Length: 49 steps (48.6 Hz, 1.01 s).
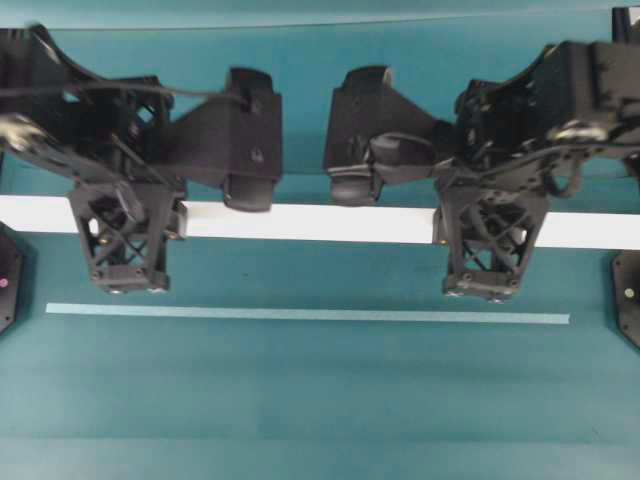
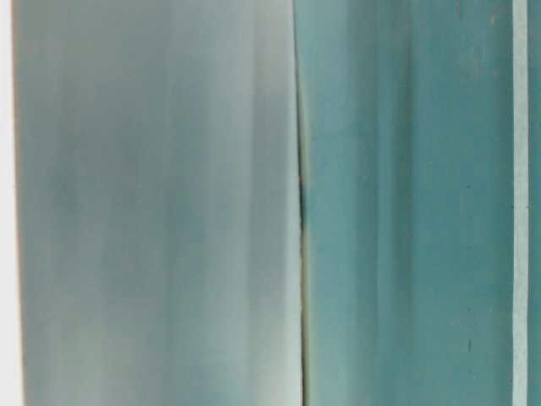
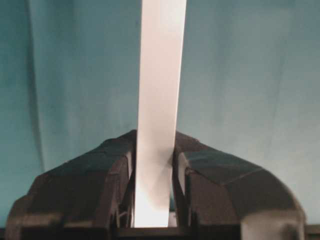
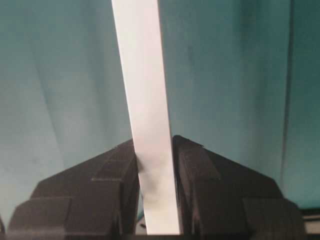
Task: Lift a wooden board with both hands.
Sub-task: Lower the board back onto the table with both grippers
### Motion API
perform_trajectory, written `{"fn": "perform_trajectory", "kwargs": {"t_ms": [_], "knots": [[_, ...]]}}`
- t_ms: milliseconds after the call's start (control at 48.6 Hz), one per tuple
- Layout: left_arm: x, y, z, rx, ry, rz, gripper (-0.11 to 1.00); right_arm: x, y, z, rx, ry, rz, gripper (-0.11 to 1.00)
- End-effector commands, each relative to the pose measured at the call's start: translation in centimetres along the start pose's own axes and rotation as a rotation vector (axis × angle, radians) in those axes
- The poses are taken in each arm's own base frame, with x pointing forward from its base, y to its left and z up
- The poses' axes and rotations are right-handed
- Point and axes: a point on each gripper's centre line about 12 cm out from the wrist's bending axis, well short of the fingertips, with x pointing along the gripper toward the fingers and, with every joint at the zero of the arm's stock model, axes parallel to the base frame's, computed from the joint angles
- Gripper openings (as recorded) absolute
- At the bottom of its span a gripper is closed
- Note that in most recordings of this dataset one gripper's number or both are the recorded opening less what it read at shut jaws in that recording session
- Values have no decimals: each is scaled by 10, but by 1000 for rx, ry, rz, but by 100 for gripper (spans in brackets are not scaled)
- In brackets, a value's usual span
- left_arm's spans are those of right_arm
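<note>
The wooden board [image 1: 310,222] is a long white plank that spans the overhead view from edge to edge. My left gripper [image 1: 128,228] is shut on it near its left part. My right gripper [image 1: 490,230] is shut on it near its right part. In the left wrist view the board [image 3: 160,75] runs straight away between the two fingers of the left gripper [image 3: 152,165], which press on its edges. The right wrist view shows the same: the board [image 4: 142,75] is clamped in the right gripper [image 4: 156,160]. The board is off the table.
A thin pale teal strip [image 1: 300,314] lies on the teal table in front of the board; it also shows in the table-level view [image 2: 520,203]. Black stands sit at the left edge [image 1: 8,275] and the right edge [image 1: 628,295].
</note>
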Motion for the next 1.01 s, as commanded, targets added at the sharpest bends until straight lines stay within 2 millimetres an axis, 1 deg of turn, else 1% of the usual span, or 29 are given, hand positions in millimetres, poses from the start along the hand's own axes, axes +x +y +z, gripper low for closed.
{"fn": "perform_trajectory", "kwargs": {"t_ms": [0,165,309,473,596,761,864,987], "knots": [[3,-1,2,-7,-60,-1,17,7,2,5,1,-40,2,21],[34,-3,-2,-14,-54,-3,17,44,1,1,-13,-21,0,21],[61,-4,-12,-7,-28,-2,17,76,1,-4,-21,6,-3,21],[91,-4,-23,-8,-8,-2,17,104,4,-3,-32,9,-2,21],[110,-5,-31,-7,24,-1,17,122,6,-2,-54,29,-3,21],[127,-3,-31,-12,1,-2,17,140,6,-2,-76,34,-4,21],[138,-2,-34,-12,20,0,17,151,6,-2,-86,25,-3,21],[148,-1,-37,-10,23,0,17,164,4,-6,-88,32,-4,21]]}}
